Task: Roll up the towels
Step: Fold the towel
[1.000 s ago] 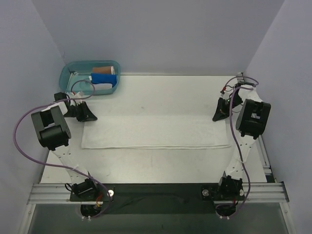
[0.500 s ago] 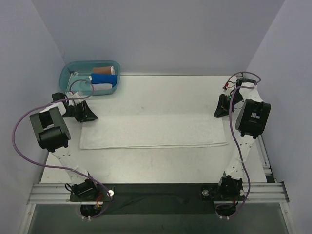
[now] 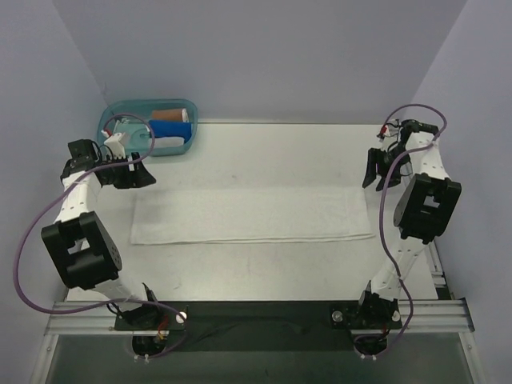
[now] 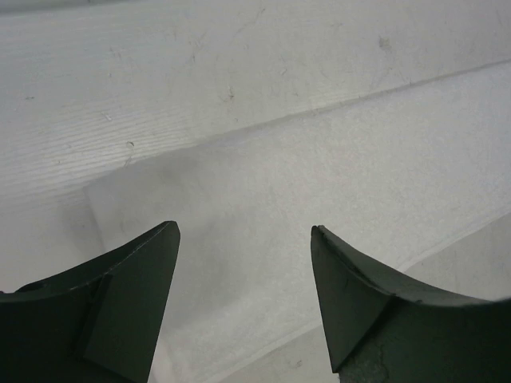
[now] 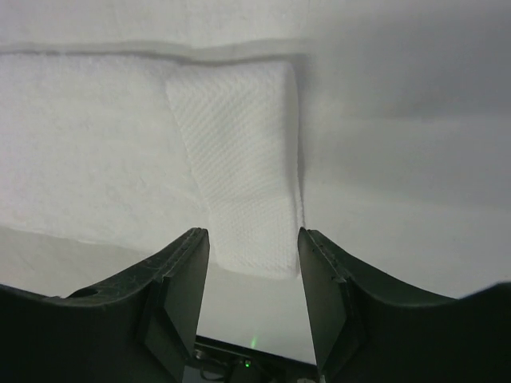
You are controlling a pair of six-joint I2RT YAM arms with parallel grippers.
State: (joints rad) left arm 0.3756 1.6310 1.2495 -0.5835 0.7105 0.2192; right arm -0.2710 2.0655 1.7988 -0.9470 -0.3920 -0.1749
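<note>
A white towel (image 3: 252, 216), folded into a long strip, lies flat across the middle of the table. My left gripper (image 3: 144, 178) hovers just off its far left corner, open and empty. In the left wrist view the left gripper (image 4: 243, 239) has the towel (image 4: 335, 183) spread below its parted fingers. My right gripper (image 3: 370, 180) hangs by the towel's far right end, open and holding nothing. From the right wrist, the right gripper (image 5: 251, 235) frames the towel's end (image 5: 239, 159) lying flat on the table beneath it.
A teal bin (image 3: 108, 132) stands at the back left, just behind my left gripper. It holds a brown roll (image 3: 170, 115), a blue roll (image 3: 168, 128) and a white roll (image 3: 171, 144). Purple walls close in on three sides.
Both grippers have opened and let go of the towel's far corners. The left arm swung out leftward, the right gripper drew back and right. The towel settled flat.
</note>
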